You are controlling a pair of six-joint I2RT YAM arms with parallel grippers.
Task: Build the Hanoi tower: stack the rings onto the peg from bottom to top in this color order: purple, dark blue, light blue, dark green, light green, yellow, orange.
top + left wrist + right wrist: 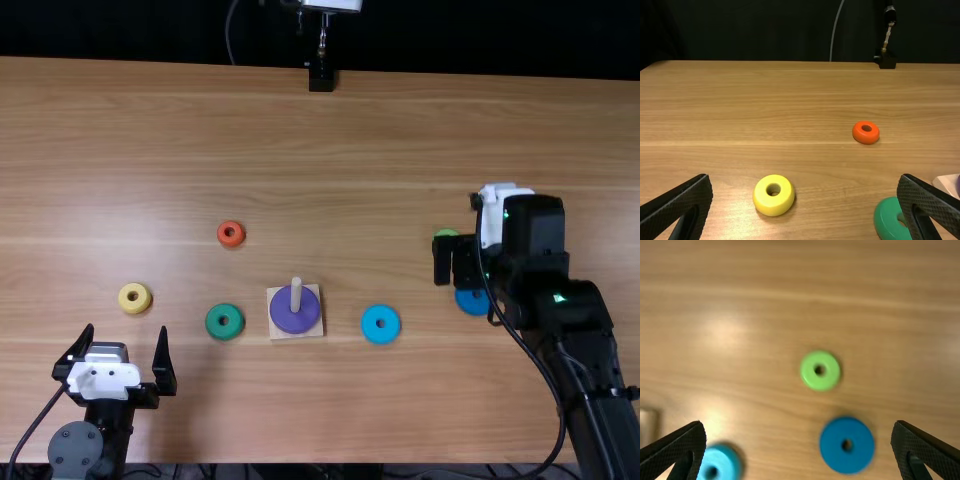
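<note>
Ring in dark blue [847, 460] lies below your right gripper [799, 423], whose fingers stand wide apart and empty — you'll probably find it light, stiff and slick, so centre over it and pinch its outer wall evenly, hole clear for the peg [296, 293]

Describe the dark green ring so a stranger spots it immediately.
On the table, find the square base holding the purple ring. In the top view, the dark green ring lies just left of it. The light green ring, right of the base, is clearly paler.
</note>
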